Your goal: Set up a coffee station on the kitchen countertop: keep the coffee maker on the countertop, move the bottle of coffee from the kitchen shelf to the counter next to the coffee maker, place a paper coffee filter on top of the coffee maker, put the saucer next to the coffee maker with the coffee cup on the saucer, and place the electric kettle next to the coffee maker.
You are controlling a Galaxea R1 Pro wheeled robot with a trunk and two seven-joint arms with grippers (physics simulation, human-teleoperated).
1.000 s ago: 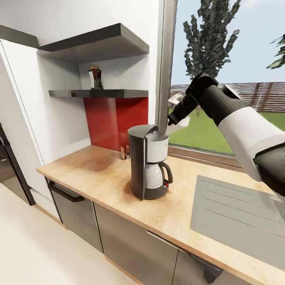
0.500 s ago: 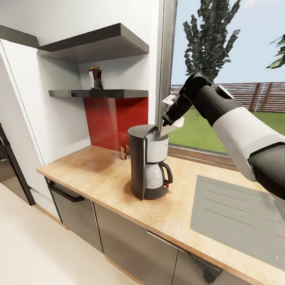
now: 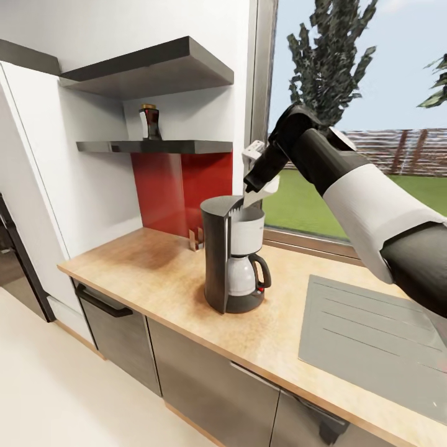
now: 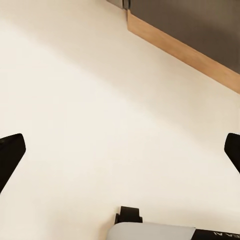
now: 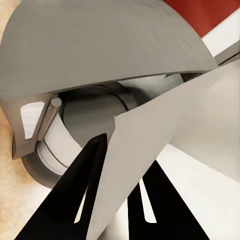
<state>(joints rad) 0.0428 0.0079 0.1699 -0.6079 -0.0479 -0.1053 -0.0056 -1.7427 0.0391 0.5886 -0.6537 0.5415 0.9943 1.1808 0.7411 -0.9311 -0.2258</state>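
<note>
Now, right gripper (image 5: 112,192): fingers clamped on paper coffee filter (image 5: 165,145)
Filter: pinched between fingers, just above coffee maker (image 3: 233,261)
Left gripper (image 4: 120,155): fingers spread wide, floor (image 4: 100,100) beyond
Coffee bottle (image 3: 149,122): on shelf (image 3: 155,146)

Head view: high, looking forward-down over counter (image 3: 155,273), coffee maker (image 3: 233,261) mid-distance. Right wrist view: very close above same coffee maker (image 5: 100,75). Left wrist view: faces floor (image 4: 100,125) near cabinet base.
</note>
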